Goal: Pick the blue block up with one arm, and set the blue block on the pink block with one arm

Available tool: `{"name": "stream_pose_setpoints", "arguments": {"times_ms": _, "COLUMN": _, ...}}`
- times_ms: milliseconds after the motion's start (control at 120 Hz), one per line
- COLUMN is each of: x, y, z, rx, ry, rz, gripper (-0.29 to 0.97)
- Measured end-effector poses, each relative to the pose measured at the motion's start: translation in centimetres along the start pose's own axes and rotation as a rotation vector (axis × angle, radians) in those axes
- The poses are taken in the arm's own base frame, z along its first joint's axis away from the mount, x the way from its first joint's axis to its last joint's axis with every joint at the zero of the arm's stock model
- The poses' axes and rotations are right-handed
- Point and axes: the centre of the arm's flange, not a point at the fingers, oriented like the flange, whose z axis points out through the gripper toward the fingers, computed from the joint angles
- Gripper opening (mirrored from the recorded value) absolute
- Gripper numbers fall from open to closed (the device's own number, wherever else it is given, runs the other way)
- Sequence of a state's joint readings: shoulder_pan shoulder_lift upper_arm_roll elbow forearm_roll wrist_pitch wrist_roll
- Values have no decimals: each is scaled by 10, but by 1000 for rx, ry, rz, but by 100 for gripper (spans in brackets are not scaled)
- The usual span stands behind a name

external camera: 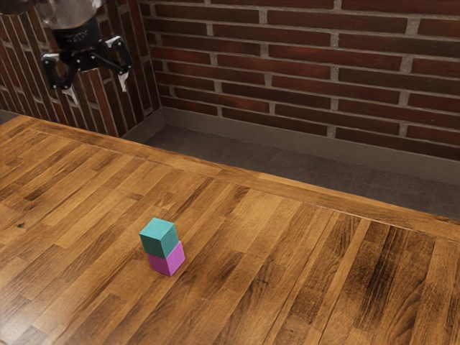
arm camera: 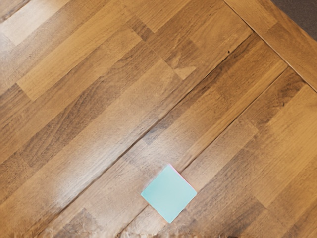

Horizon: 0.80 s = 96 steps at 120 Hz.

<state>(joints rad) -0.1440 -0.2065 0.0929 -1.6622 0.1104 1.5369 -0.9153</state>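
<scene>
— What's the room like from where you sit?

— I see a red brick wall with pale mortar across the far side, and a second brick wall meeting it at a corner on the exterior view's left. A grey skirting board runs along the foot.

— And the floor?

— Dark grey floor, a strip between wall and desk. The desk is warm brown wood planks with darker streaks, unevenly lit. My wrist view shows the same planks and the desk's edge.

Glossy wooden table; matt blocks
</scene>
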Motion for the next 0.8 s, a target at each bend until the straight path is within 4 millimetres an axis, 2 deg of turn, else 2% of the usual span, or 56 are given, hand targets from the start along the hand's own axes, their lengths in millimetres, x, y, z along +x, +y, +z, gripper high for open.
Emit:
{"name": "stream_pose_setpoints", "arguments": {"times_ms": 75, "x": -5, "y": 2, "z": 27, "rx": 75, "ry": -44, "rz": -87, "gripper": 67}}
{"name": "stream_pose_setpoints", "arguments": {"times_ms": 158, "x": -9, "y": 1, "z": 42, "rx": 120, "ry": -66, "rz": -177, "gripper": 67}}
{"name": "stream_pose_setpoints", "arguments": {"times_ms": 450, "x": -15, "y": 0, "z": 42, "rx": 142, "ry": -59, "rz": -414, "gripper": 68}}
{"name": "stream_pose_setpoints", "arguments": {"times_ms": 800, "x": -15, "y": -1, "z": 43, "rx": 157, "ry": -39, "rz": -588, "gripper": 68}}
